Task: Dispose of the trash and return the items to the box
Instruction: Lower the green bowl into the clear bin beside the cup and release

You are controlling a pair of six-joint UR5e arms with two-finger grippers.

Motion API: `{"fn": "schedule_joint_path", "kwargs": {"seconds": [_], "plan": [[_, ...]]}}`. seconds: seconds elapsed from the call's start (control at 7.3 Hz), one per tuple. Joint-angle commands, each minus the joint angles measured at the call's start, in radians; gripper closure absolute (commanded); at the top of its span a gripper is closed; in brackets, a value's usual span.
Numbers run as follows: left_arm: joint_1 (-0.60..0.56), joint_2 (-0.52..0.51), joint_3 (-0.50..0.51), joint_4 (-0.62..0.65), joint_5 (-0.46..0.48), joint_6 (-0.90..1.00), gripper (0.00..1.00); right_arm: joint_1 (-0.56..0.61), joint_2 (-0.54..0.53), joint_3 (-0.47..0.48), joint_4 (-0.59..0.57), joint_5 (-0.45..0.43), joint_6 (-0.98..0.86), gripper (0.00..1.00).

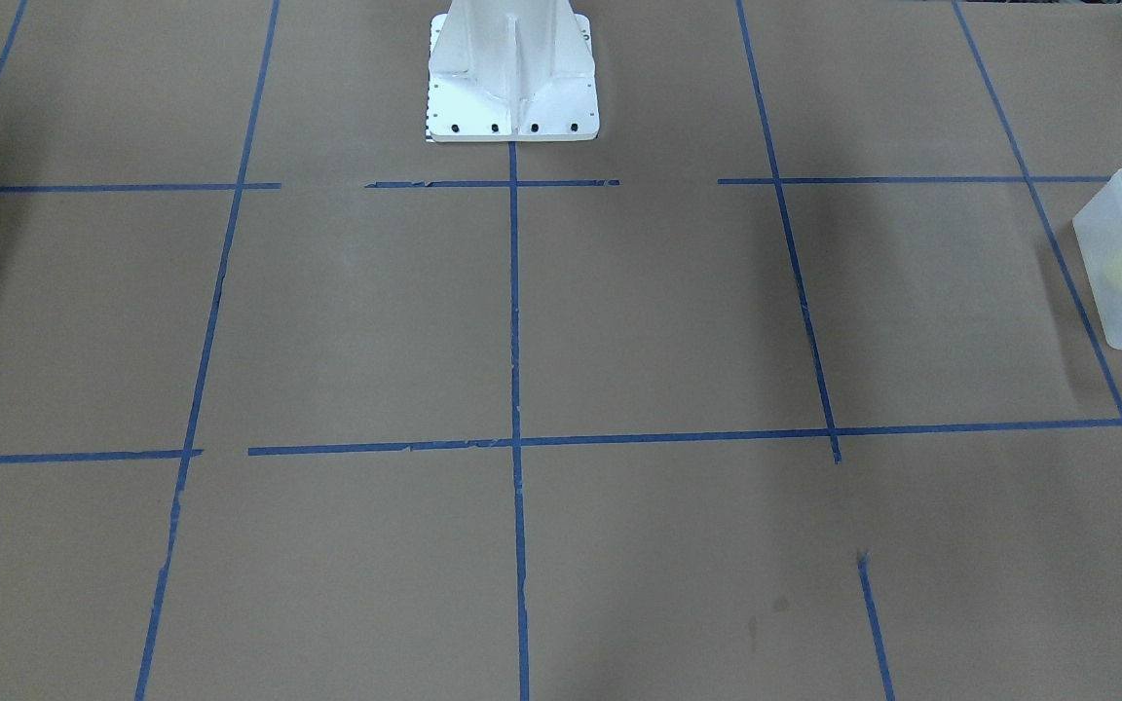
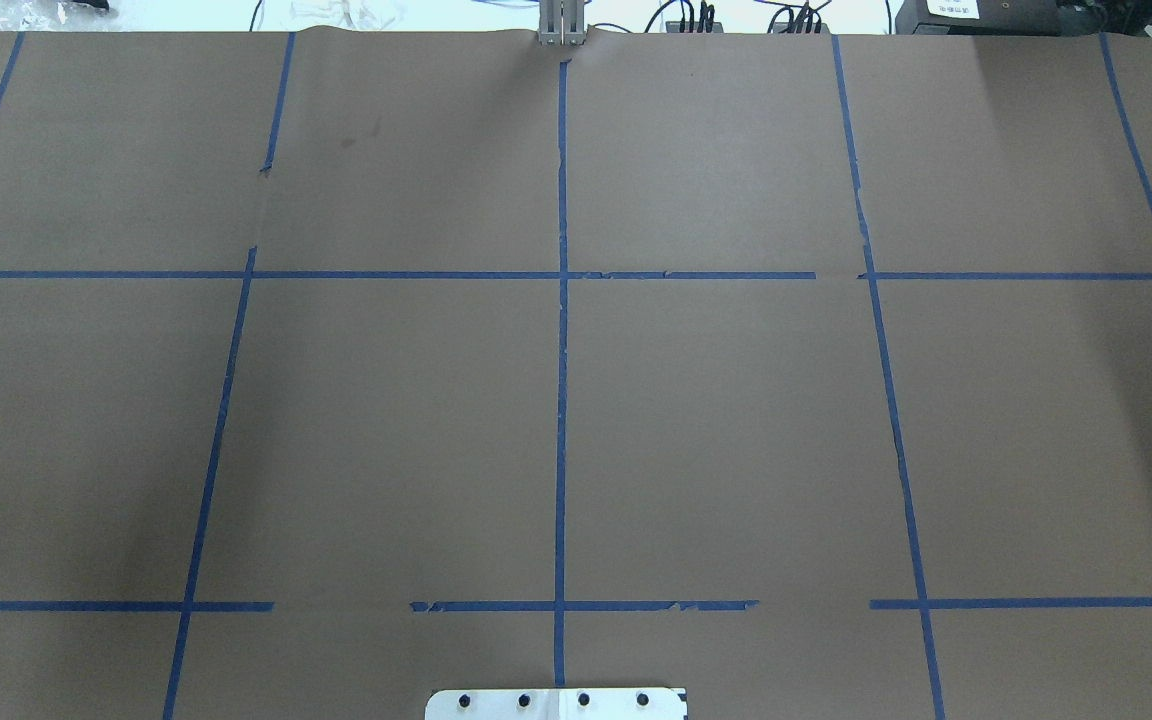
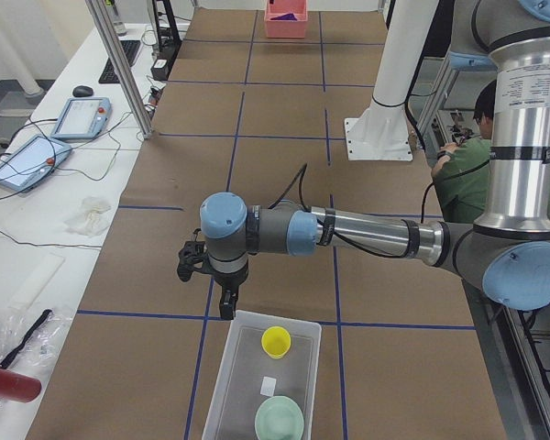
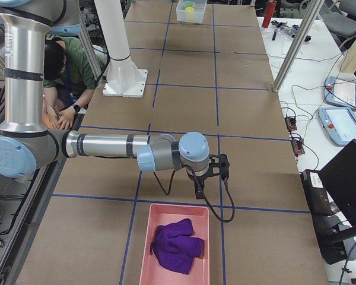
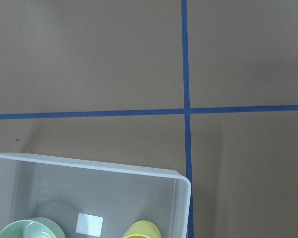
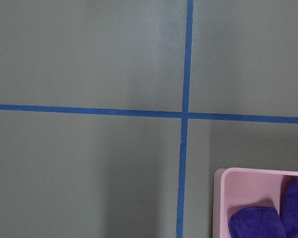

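The brown-papered desk (image 2: 716, 430), marked into squares with blue tape (image 2: 561, 400), was the largest thing shown. At the bottom of the exterior left view the box (image 3: 246, 359) was stood on it. The pale green bowl (image 3: 280, 419) was set in its lower end and the yellow cup (image 3: 276, 341) in its upper end, so both items were judged returned. At the bottom of the exterior right view a pink tray (image 4: 166, 215) was seen holding a purple cloth (image 4: 177, 245). The left hand (image 3: 227, 302) was placed just above the box's upper rim in the frame, and the right hand (image 4: 199, 190) just above the tray's. Whether either was open could not be told; both held nothing. Withdrawal was judged the step in hand, best begun straight upward so that neither rim is nudged
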Motion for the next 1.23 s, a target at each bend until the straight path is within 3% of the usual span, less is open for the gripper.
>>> {"fn": "schedule_joint_path", "kwargs": {"seconds": [0.0, 1.1], "plan": [[0.020, 0.003, 0.023, -0.020, -0.003, 0.008, 0.00, 0.000, 0.004, -0.001, -0.002, -0.001, 0.000, 0.00], [-0.011, 0.040, 0.039, -0.042, -0.006, 0.059, 0.00, 0.000, 0.006, -0.041, -0.001, -0.007, -0.008, 0.00]]}}
